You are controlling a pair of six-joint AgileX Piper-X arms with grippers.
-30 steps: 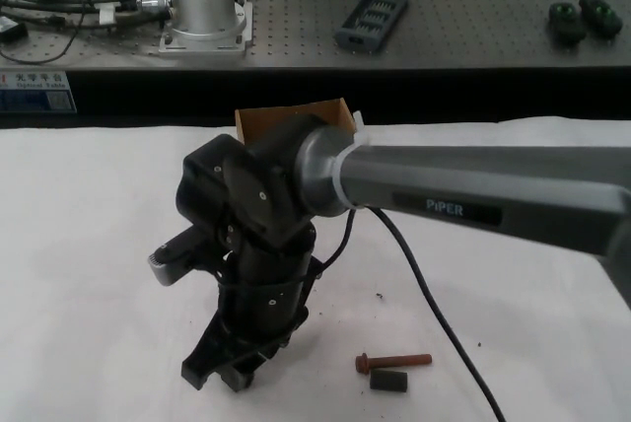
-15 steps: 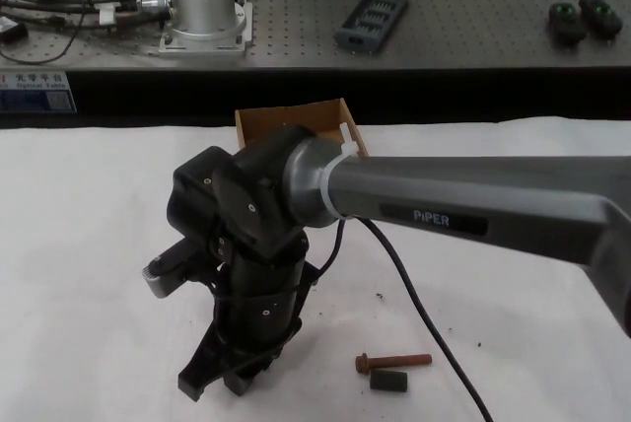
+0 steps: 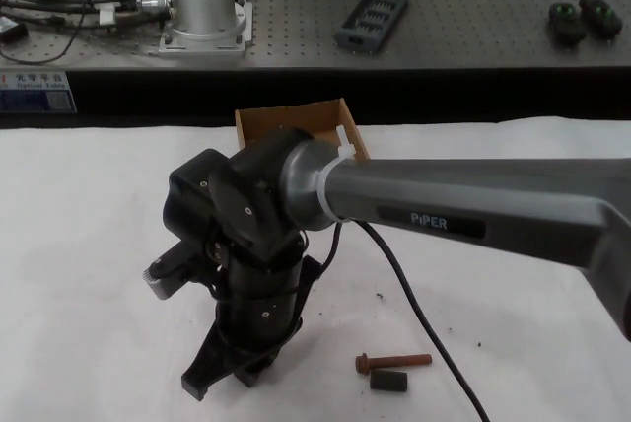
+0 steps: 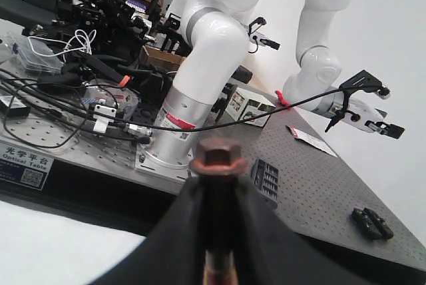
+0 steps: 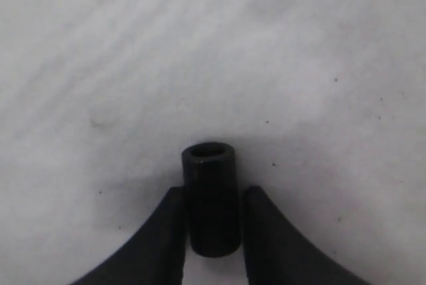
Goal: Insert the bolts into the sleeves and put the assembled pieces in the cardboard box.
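Since the insertion turns on how the two held parts face each other, that comes first. The right jaws (image 5: 213, 198) are clamped on a short black metal sleeve (image 5: 211, 165). Its long axis runs across the jaws, w/ the open bore at the far end, aimed sideways along the white cloth (image 5: 100, 45) covering the bench. Whether it touches the cloth can't be told.

The left jaws (image 4: 217, 195) are clamped on a rusty-brown hex-head steel bolt (image 4: 219, 158). Its axis also runs across the jaws, head up, shank running down btw them w/ its tip hidden. Judged from that, the head points up and the shank down, so the shank end isn't yet offered to the bore.

A second brown bolt (image 3: 394, 360) and a second black sleeve (image 3: 388, 381) lie parallel, just beside each other, near the right arm. The open brown cardboard box (image 3: 296, 121) sits beyond that arm's wrist.

Writing: white lettering on the arm's grey forearm (image 3: 446, 222) and a printed label plate (image 3: 36, 90) on the rear bench edge.
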